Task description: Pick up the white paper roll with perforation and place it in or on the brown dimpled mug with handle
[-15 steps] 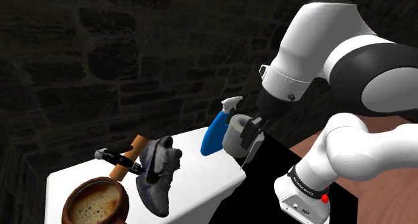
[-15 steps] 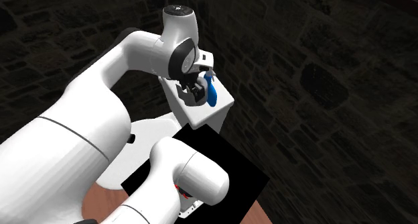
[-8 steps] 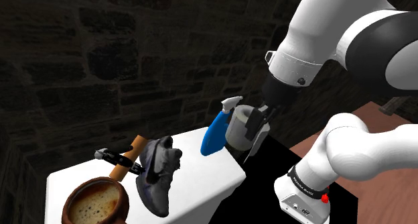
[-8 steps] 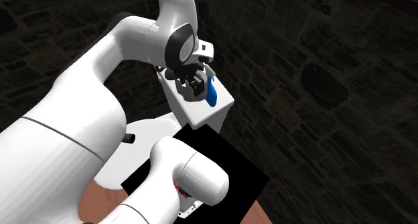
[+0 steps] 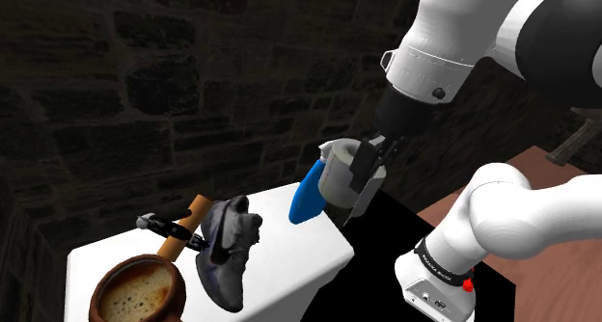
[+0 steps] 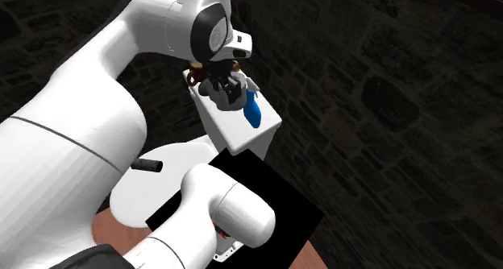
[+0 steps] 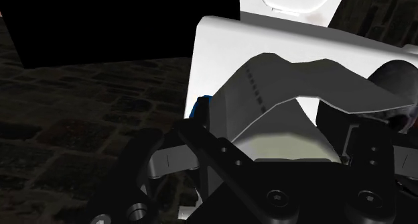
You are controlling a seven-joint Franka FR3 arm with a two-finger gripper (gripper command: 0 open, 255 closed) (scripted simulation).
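My gripper (image 5: 361, 172) is shut on the white paper roll (image 5: 338, 173) and holds it in the air above the white table's (image 5: 289, 262) near right corner. In the wrist view the roll (image 7: 281, 115) sits clasped between the two black fingers (image 7: 201, 152), and a loose sheet with a perforated line lifts off it. The brown dimpled mug (image 5: 138, 291) stands at the far end of the table, at the shoulder view's lower left, well away from the roll. In the second exterior view the gripper (image 6: 226, 90) hangs over the table (image 6: 242, 132).
A blue spray bottle (image 5: 309, 195) stands on the table just beside the held roll. A dark shoe (image 5: 228, 243) and a wooden-handled tool (image 5: 180, 229) lie between the bottle and the mug. Dark stone walls surround the table.
The gripper has risen with the paper roll, lifting it slightly, still beside the blue bottle. The other things have not moved.
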